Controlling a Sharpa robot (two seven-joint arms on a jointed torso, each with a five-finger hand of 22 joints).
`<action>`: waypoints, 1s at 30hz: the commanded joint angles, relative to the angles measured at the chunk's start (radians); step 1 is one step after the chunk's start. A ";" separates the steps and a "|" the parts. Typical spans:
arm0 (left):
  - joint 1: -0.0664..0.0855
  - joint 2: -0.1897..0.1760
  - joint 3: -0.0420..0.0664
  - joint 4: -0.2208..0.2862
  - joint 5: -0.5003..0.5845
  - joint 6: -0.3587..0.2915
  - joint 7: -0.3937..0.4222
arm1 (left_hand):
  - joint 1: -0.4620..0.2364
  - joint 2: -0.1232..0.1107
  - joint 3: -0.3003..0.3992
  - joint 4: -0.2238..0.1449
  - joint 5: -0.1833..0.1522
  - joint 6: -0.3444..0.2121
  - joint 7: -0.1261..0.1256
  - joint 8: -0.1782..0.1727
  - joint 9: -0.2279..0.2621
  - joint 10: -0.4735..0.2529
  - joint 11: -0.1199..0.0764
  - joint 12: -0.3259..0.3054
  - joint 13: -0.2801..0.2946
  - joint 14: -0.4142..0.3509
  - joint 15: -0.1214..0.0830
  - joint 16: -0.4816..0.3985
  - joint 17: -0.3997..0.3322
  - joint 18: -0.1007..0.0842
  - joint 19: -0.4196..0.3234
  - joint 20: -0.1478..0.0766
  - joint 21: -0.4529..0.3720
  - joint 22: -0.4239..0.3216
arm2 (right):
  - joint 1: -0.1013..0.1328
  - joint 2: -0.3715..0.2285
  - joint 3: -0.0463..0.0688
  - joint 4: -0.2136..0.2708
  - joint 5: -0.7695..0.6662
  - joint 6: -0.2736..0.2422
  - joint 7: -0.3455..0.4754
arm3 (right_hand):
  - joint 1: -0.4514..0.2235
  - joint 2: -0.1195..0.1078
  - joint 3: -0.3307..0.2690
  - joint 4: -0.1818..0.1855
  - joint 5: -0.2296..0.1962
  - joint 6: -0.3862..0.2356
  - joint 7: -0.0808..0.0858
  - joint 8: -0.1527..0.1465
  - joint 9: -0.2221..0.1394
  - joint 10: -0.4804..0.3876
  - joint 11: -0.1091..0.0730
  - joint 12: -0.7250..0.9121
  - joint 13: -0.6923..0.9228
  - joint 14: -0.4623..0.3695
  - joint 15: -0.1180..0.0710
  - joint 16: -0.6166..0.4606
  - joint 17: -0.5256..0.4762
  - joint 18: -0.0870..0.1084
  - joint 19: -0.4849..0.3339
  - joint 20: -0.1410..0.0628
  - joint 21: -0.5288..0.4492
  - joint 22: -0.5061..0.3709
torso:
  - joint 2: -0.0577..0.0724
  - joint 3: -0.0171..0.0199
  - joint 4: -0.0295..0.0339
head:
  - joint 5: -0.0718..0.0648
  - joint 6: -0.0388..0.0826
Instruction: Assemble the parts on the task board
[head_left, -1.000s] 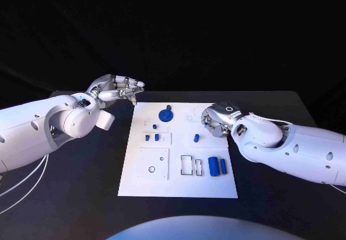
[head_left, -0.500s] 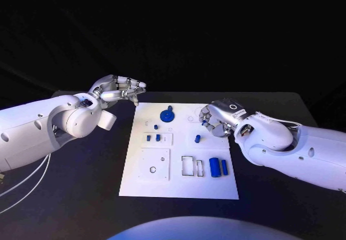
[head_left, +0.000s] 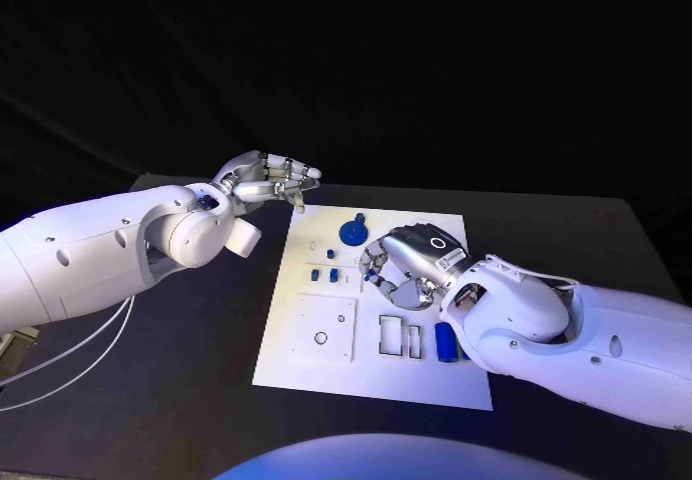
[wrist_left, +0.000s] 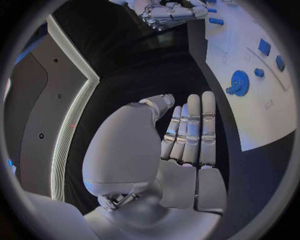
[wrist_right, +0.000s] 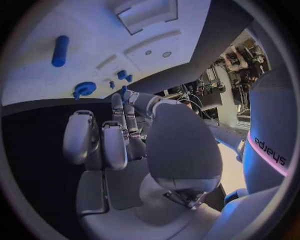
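Hands over the task board (head_left: 317, 360), parts unassembled.
My right hand (head_left: 405, 263) hovers above the board's middle, fingers curled, nothing visibly held. My left hand (head_left: 270, 178) hangs past the board's far left corner, fingers curled in on nothing. Blue gear (head_left: 355, 232) sits near the far edge; blue cylinder (head_left: 444, 342) lies beside my right arm.

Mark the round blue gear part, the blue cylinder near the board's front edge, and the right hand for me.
round blue gear part (head_left: 353, 233), head view, on its flat disc face.
blue cylinder (head_left: 446, 343), head view, on the middle of its visible length.
right hand (head_left: 404, 262), head view, on the back of the hand.
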 joint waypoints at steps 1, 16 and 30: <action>0.000 0.011 0.000 -0.003 -0.002 0.004 0.010 | -0.008 0.004 0.000 -0.005 0.004 -0.009 0.000 -0.006 -0.001 -0.005 0.000 -0.003 -0.001 -0.004 0.001 -0.004 -0.001 0.014 -0.006 0.001 -0.004 -0.001 | -0.017 0.021 -0.003 -0.003 0.010 -0.003 0.032 | -0.002 0.006 0.006 -0.002 0.004 0.007 -0.001 0.003 0.001 0.014 -0.011 0.007 0.001 0.028 -0.008 0.000 -0.001 -0.014 0.003 0.000 0.001 0.072 | -0.004 -0.0038 0.0032 | 0.024 -0.001; 0.000 0.033 -0.003 -0.010 -0.001 -0.004 0.007 | -0.009 0.006 0.000 -0.004 0.004 -0.008 0.000 -0.005 -0.001 -0.005 0.000 -0.001 -0.001 -0.003 0.002 -0.004 -0.001 0.014 -0.006 0.002 -0.004 -0.002 | -0.091 0.090 -0.015 -0.056 0.013 0.031 0.043 | -0.003 0.007 0.008 -0.003 0.008 0.005 0.000 0.003 0.002 0.013 -0.010 0.006 0.001 0.027 -0.008 -0.002 -0.005 -0.012 0.001 0.000 -0.006 0.068 | -0.008 -0.0070 0.0044 | 0.088 -0.016; 0.001 0.036 -0.003 -0.010 -0.001 0.000 0.005 | -0.011 0.007 0.000 -0.003 0.004 -0.008 0.000 -0.005 -0.001 -0.006 0.000 0.000 -0.001 -0.003 0.002 -0.004 -0.001 0.014 -0.006 0.002 -0.005 -0.002 | -0.104 0.111 -0.018 -0.089 -0.027 0.035 0.036 | -0.004 0.007 0.009 -0.004 0.009 0.004 0.001 0.003 0.002 0.013 -0.010 0.005 0.002 0.027 -0.008 -0.003 -0.005 -0.012 0.000 0.000 -0.009 0.067 | -0.007 -0.0057 0.0042 | 0.112 -0.033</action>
